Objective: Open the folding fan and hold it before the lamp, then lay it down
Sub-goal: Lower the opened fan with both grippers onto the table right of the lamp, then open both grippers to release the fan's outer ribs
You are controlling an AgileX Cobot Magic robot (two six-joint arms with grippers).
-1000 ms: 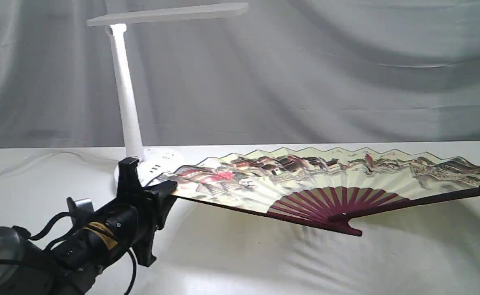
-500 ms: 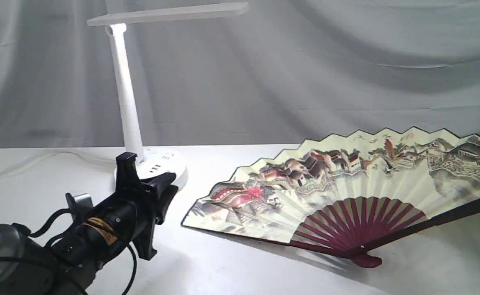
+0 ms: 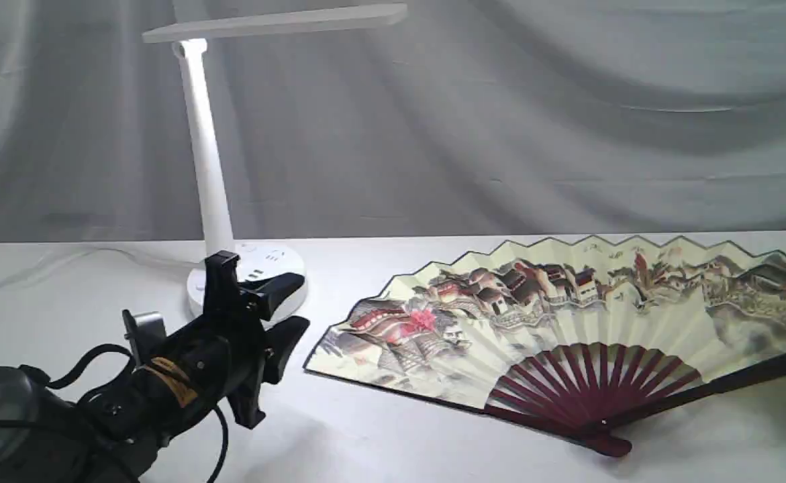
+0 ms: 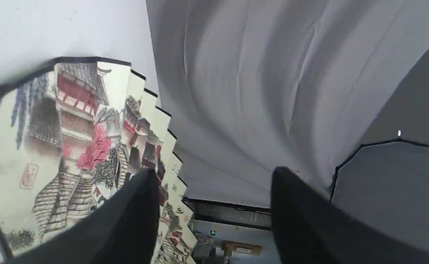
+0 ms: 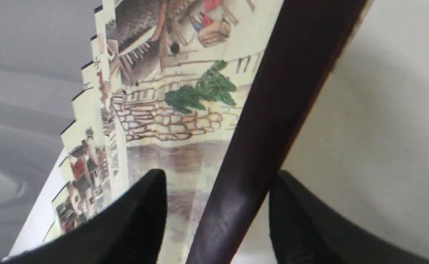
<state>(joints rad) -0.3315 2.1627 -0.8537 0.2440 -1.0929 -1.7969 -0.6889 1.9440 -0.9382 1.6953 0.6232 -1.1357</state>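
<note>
The folding fan (image 3: 567, 308) lies spread open on the white table (image 3: 399, 443), right of the lamp (image 3: 208, 168), with its maroon ribs fanning from the pivot near the front. My left gripper (image 3: 299, 302) hovers open just off the fan's left edge, in front of the lamp's round base, with nothing between its fingers (image 4: 141, 220). In the left wrist view the painted leaf (image 4: 71, 128) sits beside them. My right gripper (image 5: 218, 183) stands open astride the fan's dark outer rib (image 5: 273, 110), with a gap on one side. In the exterior view it is almost wholly off the right edge.
A grey cloth backdrop (image 3: 533, 121) hangs behind the table. The lamp's thin cable (image 3: 64, 261) trails left across the table. The lamp's flat head (image 3: 272, 23) juts right, high above the surface.
Both grippers have opened. The left one let go of the fan's left rib; the fan slid right, tilted up briefly, then settled on the table with its right end still a little raised.
</note>
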